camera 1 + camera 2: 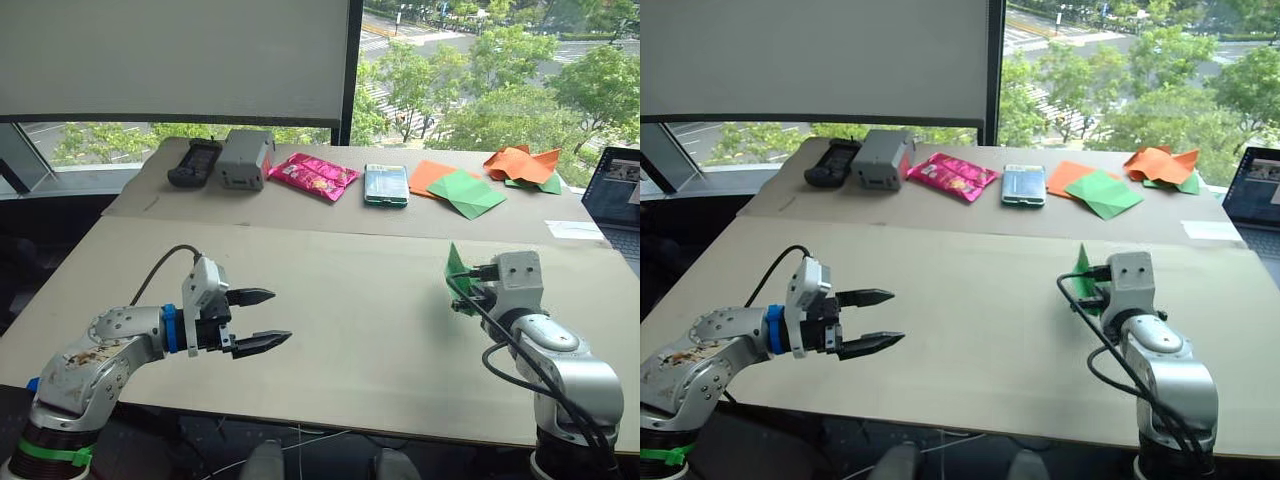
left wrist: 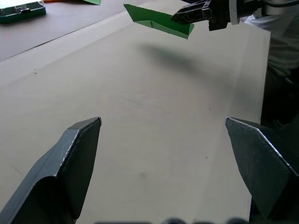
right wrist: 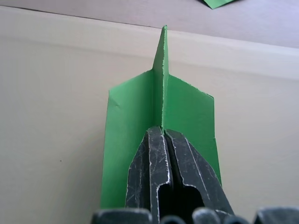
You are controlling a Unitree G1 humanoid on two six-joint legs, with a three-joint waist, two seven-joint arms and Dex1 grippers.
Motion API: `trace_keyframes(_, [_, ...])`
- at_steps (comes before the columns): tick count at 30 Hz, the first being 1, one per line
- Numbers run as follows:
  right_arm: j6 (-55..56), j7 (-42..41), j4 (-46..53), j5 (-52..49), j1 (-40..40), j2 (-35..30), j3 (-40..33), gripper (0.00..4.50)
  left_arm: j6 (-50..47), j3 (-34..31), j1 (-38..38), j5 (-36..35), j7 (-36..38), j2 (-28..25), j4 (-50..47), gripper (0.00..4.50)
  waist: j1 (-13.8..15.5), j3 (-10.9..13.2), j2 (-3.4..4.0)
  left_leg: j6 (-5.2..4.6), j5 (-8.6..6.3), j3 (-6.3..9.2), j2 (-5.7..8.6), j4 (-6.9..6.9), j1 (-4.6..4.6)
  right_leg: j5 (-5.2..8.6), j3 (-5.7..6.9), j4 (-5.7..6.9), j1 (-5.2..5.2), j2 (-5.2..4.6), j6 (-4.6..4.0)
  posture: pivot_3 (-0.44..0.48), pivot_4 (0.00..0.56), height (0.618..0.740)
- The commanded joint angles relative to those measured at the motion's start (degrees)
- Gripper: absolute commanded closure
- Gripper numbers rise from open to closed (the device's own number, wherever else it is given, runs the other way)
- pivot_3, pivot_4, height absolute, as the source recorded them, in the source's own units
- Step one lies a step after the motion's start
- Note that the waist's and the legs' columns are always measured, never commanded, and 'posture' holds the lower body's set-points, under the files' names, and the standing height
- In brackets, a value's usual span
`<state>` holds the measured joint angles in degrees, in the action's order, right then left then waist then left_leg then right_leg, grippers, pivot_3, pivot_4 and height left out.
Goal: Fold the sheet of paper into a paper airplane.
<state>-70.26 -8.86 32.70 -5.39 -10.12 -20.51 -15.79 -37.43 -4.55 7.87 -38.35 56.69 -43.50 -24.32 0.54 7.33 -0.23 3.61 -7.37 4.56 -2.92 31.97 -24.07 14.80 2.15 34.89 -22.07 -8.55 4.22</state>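
One end effector (image 3: 163, 135) (right) half-hides paper airplane (image 3: 163, 102).

Paper airplane (image 1: 458, 272) above table (image 1: 350, 300) (right side), left pincer (image 1: 258, 320) opposite.

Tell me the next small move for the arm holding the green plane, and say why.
Probably lower the right gripper toward the table and set the paper airplane down. The paper already looks folded into a pointed wedge with wings spread, pinched by its keel between shut fingers and held above the table. The left gripper hangs open and apart from it, so no handover seems set up.
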Motion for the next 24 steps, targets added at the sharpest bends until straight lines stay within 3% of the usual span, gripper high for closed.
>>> trace_keyframes(1, [0.09,1.3,0.26,1.04,0.64,-0.57,-0.03,4.48,1.57,-0.02,0.39,0.5,0.41,-0.41,-1.17,0.0,-0.03,-0.01,0.02,0.0,0.0,0.0,0.0,0.0,0.0,0.0,0.0,0.0,0.0,0.0,0.0,0.0,0.15,0.713])
trace_keyframes(6, [1.03,2.56,-0.98,1.24,0.81,-0.02,-0.84,4.48,1.82,0.21,0.62,0.78,0.4,-0.41,-1.03,0.0,-0.06,-0.03,0.04,0.0,0.0,0.0,0.0,0.0,0.01,0.0,0.0,-0.01,0.0,0.0,0.0,0.0,0.15,0.713])
trace_keyframes(10, [1.2,2.9,-0.65,0.21,0.2,1.41,-3.03,3.35,1.98,0.34,0.79,0.86,0.5,-0.46,-0.96,0.0,-0.07,-0.03,0.06,0.0,0.0,0.0,0.0,0.0,-0.01,0.01,0.0,-0.02,-0.01,0.0,-0.01,0.0,0.15,0.713])
trace_keyframes(14, [1.81,1.77,2.33,-1.53,-1.71,1.68,-5.74,1.85,2.1,0.38,1.36,0.77,0.69,-0.61,-0.51,0.0,-0.06,-0.02,0.08,0.0,0.0,0.0,0.0,0.0,-0.03,0.01,0.0,-0.02,-0.03,0.0,-0.01,0.0,0.15,0.713])
trace_keyframes(19, [4.41,-6.13,7.32,-8.92,-7.07,-0.72,-7.73,0.14,3.17,-0.14,1.5,1.73,-0.02,-0.07,1.53,0.0,-0.32,0.01,0.17,0.0,0.0,0.0,-0.01,-0.01,-0.03,0.01,0.0,-0.01,-0.06,0.0,-0.01,0.0,0.15,0.713])
trace_keyframes(24, [16.01,-22.15,10.95,-19.92,-2.44,-2.65,-1.51,0.06,5.57,-2.54,2.1,4.88,-9.04,5.9,6.84,0.0,-0.61,-0.04,0.03,-0.04,-0.03,0.01,-0.01,-0.05,0.02,0.01,0.0,-0.01,0.03,0.01,0.0,0.0,0.15,0.713])
